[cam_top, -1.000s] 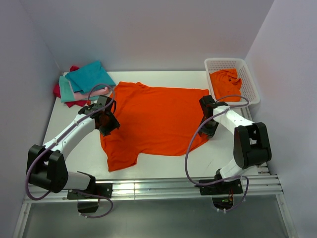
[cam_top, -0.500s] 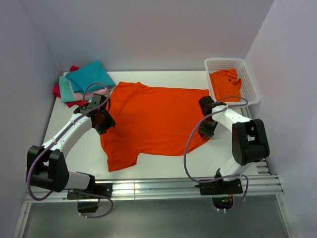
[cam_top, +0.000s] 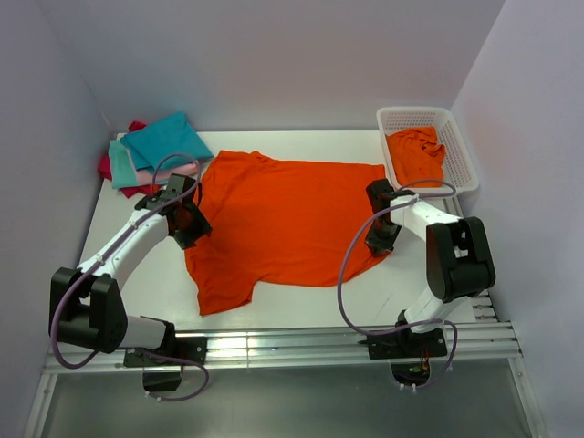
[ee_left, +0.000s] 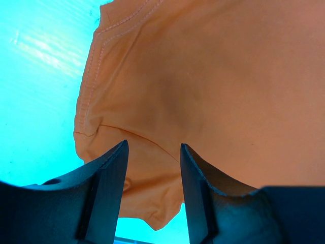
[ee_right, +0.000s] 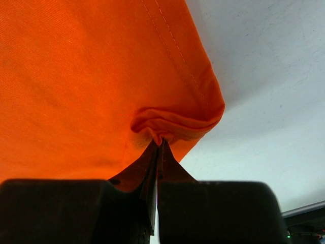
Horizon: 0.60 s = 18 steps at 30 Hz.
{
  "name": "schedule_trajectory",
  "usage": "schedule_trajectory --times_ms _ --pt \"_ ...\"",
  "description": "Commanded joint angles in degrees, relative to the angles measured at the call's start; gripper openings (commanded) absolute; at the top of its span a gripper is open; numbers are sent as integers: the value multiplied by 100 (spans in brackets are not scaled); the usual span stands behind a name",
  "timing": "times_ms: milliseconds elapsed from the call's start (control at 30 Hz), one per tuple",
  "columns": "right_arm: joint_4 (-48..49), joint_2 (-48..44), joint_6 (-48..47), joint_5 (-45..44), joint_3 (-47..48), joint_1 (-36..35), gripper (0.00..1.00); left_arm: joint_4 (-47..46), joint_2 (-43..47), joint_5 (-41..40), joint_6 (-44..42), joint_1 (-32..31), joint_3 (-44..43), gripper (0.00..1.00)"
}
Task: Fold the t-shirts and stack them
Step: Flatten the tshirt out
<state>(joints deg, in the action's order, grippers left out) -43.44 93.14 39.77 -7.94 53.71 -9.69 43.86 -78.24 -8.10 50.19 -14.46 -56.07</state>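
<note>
Since a second ago the left gripper (cam_top: 186,225) has slid a little toward the left edge of the orange t-shirt (cam_top: 283,224), and the right gripper (cam_top: 380,240) has barely shifted at the opposite edge; the shirt itself lies as it did. It is spread open across the middle of the bench (cam_top: 137,274), lying sideways with one sleeve pointing toward the arms' bases and its hem toward the right. In the left wrist view the left gripper (ee_left: 152,147) has its jaws apart, straddling a stitched, slightly rumpled edge of the shirt (ee_left: 213,91). In the right wrist view the right gripper (ee_right: 159,145) has its jaws pressed together on a small bunched fold at the shirt's (ee_right: 76,76) hemmed corner. A pile of folded t-shirts (cam_top: 155,146), teal, pink and crimson, sits at the far left corner. Another orange t-shirt (cam_top: 415,155) lies crumpled in the white basket (cam_top: 415,112) at the far right.
</note>
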Motion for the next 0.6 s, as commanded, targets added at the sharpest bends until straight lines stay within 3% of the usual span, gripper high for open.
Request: schedule_trajectory --times_ms 0,567 --pt "-6 -261 75 -93 -63 64 0 -158 54 80 -106 31 79 51" --pt "-1342 -2150 373 372 -624 55 0 -492 28 335 8 40 369 50"
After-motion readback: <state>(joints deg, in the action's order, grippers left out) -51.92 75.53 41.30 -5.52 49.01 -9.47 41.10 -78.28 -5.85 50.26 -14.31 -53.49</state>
